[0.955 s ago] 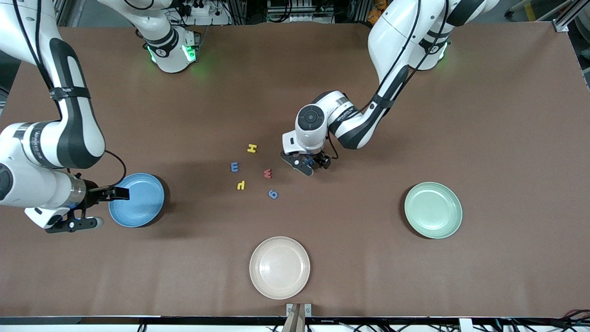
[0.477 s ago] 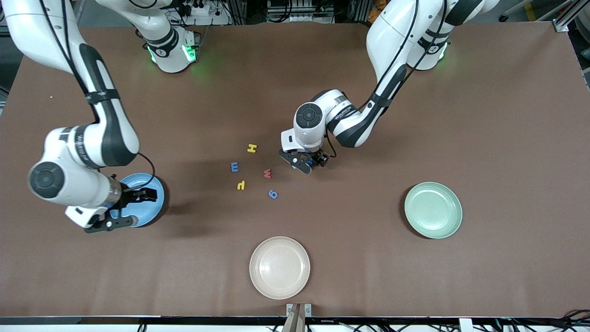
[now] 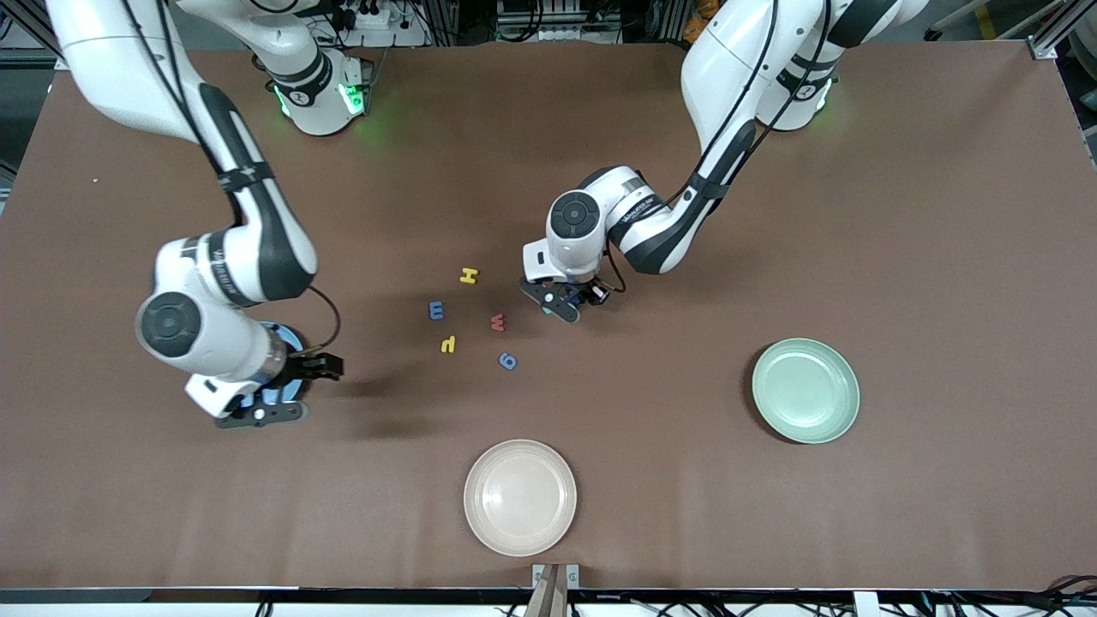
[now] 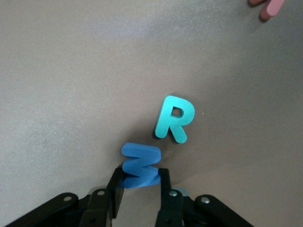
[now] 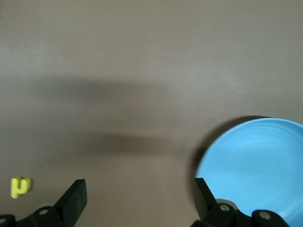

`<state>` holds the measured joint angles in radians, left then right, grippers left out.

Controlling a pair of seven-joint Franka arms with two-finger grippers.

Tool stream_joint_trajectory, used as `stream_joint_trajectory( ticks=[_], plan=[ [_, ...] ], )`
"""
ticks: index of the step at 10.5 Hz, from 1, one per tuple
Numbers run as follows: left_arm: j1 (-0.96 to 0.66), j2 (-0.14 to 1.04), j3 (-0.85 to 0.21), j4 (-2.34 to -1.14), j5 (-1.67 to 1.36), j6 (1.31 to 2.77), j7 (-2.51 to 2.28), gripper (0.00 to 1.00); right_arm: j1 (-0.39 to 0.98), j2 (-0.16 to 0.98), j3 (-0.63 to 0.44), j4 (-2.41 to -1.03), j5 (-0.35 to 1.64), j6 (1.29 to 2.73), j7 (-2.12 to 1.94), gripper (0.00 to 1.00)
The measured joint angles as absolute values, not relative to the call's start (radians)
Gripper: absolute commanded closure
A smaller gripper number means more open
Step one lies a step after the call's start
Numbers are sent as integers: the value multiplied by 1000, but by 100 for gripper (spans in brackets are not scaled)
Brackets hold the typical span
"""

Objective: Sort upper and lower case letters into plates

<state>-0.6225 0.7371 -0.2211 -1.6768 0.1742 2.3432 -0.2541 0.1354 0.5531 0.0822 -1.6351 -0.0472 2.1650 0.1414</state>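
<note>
- Blue foam M (image 4: 139, 165) is sitting between the left gripper's (image 3: 572, 302) fingers (image 4: 115, 190), which are pinching it at its lower end while the rest is sticking out past the tips; it is keeping its shape under the squeeze.
- Its long axis is running straight out from the left gripper, along the fingers, so a plain lift should be carrying it off the table (image 3: 943, 214) if the pinch is holding.
- Just past the M's free end, a teal R (image 4: 173, 118) is lying flat, close by but not clearly touching.
- Judging by the layout, the mint plate (image 3: 806, 391) is sitting well off toward the left arm's end of the table, so the left arm is the better placed one for that carry.
- Over the rim of the blue plate (image 5: 258, 163), the right gripper (image 3: 296, 390) is hanging spread wide with nothing in it; a yellow p (image 5: 20, 186) is lying off toward its other finger.
- From the front, the left arm's wrist is hiding the M and R; only the left wrist view is showing the grasp.
- Only the front view is showing both plates and the loose letters H (image 3: 468, 275), m (image 3: 436, 310), w (image 3: 498, 322) and g (image 3: 507, 361).
</note>
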Motion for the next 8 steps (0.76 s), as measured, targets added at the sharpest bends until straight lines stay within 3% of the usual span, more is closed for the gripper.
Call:
stream_joint_trajectory(
  ticks=[5, 8],
  plan=[
    [-605, 716, -215, -1675, 174, 2333, -255, 100, 230, 606, 83, -1635, -43, 2203, 318, 0],
    [-512, 594, -209, -1669, 174, 2170, -254, 100, 308, 624, 83, -1635, -42, 2239, 446, 0]
  ],
)
